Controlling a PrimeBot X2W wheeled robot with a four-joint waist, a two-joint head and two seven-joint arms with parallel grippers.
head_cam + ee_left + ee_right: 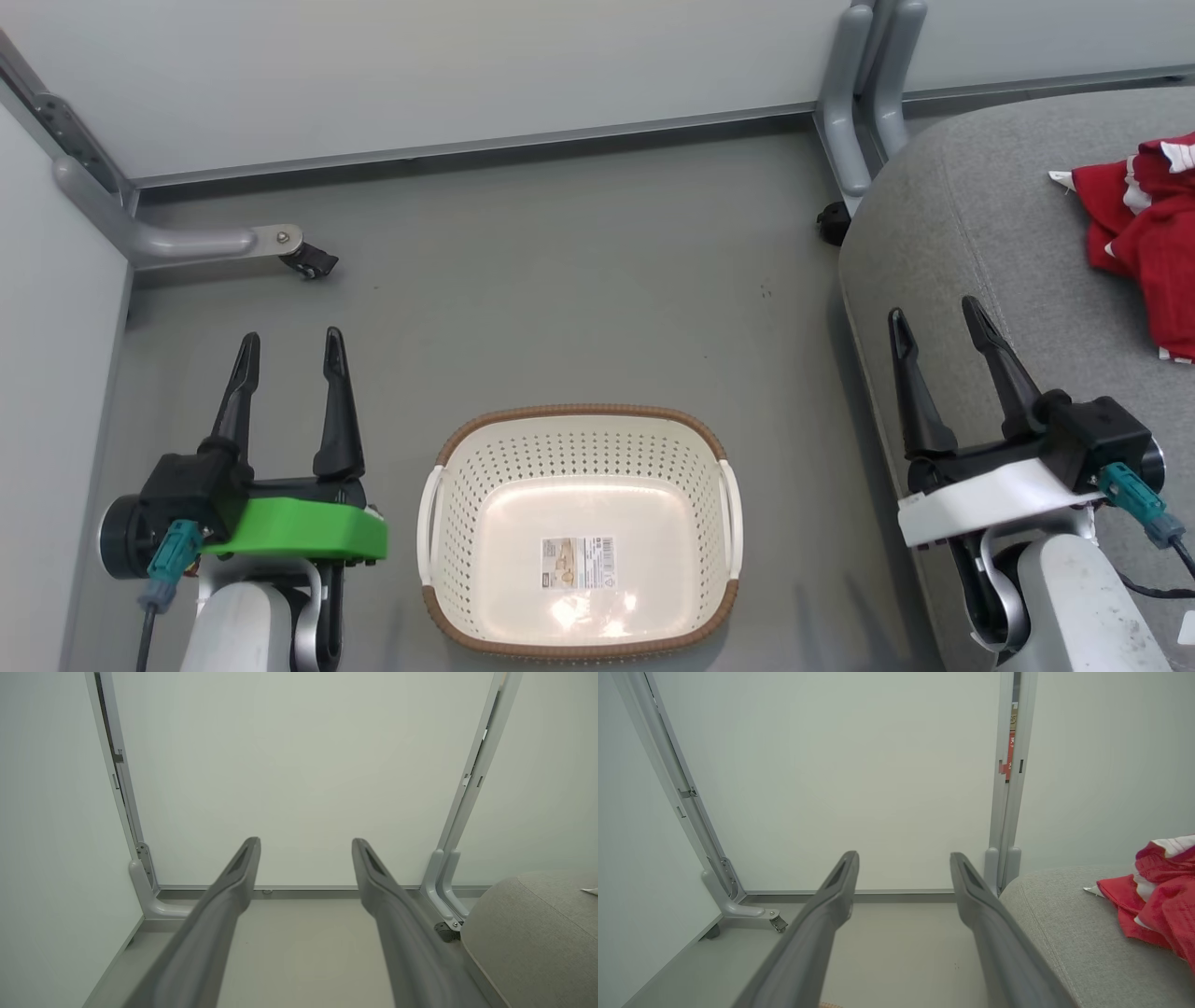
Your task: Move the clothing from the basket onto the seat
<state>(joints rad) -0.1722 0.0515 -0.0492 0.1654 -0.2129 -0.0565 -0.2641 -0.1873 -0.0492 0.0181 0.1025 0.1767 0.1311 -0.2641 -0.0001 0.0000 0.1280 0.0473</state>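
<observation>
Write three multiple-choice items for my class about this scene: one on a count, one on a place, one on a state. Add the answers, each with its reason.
1. How many garments are in the basket? A two; B none; C one.
2. Where does the red clothing lie? A on the floor; B in the basket; C on the grey seat.
3. How do the left end effector and the right end effector stand? A both open and empty; B both shut; C left shut on cloth.

Answers: 1 B, its bottom is bare but for a label. 2 C, the red heap rests on the cushion at the right. 3 A, each one's jaws stand spread with nothing between.
</observation>
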